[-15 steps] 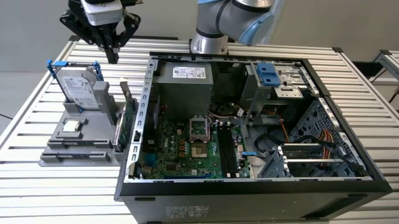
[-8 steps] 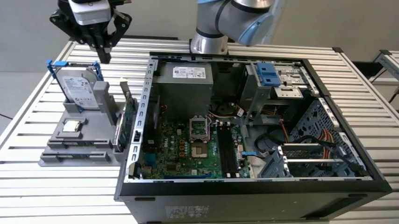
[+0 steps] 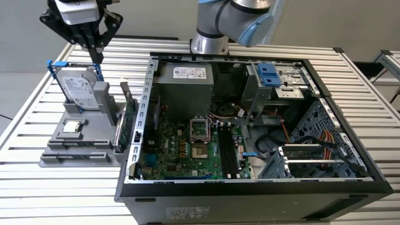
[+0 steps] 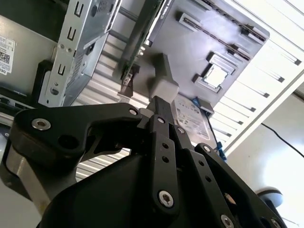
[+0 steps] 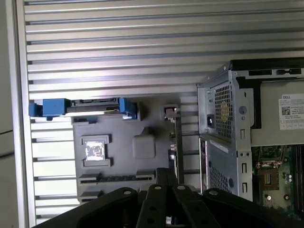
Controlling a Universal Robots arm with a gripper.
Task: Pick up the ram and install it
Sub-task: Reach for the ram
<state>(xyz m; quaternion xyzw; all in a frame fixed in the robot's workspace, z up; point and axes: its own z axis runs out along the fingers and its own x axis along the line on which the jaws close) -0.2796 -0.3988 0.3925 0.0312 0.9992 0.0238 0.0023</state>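
The ram [image 5: 116, 178] is a thin dark stick lying in a slot of the grey holder [image 5: 121, 126], beside the square silver chip [image 5: 95, 151]. In the second wrist view the ram [image 4: 216, 27] shows as a long dark line across the holder [image 4: 190, 52]. My gripper [image 3: 97, 56] hangs high over the holder [image 3: 69, 157], near the grey post beside the upright hard drive [image 3: 81, 91]. Its fingers [image 4: 159, 107] are pressed together with nothing between them. The open computer case [image 3: 325, 84] holds the motherboard [image 3: 181, 150] with long black memory slots [image 3: 226, 150].
A green expansion card [image 3: 128, 124] stands on edge between the holder and the case wall [image 3: 145, 108]. The hard drive has blue clips [image 5: 52, 107]. Inside the case sit a power supply [image 3: 184, 82], a drive cage [image 3: 281, 79] and loose cables [image 3: 325, 138]. A slatted metal table [image 3: 62, 192] carries everything.
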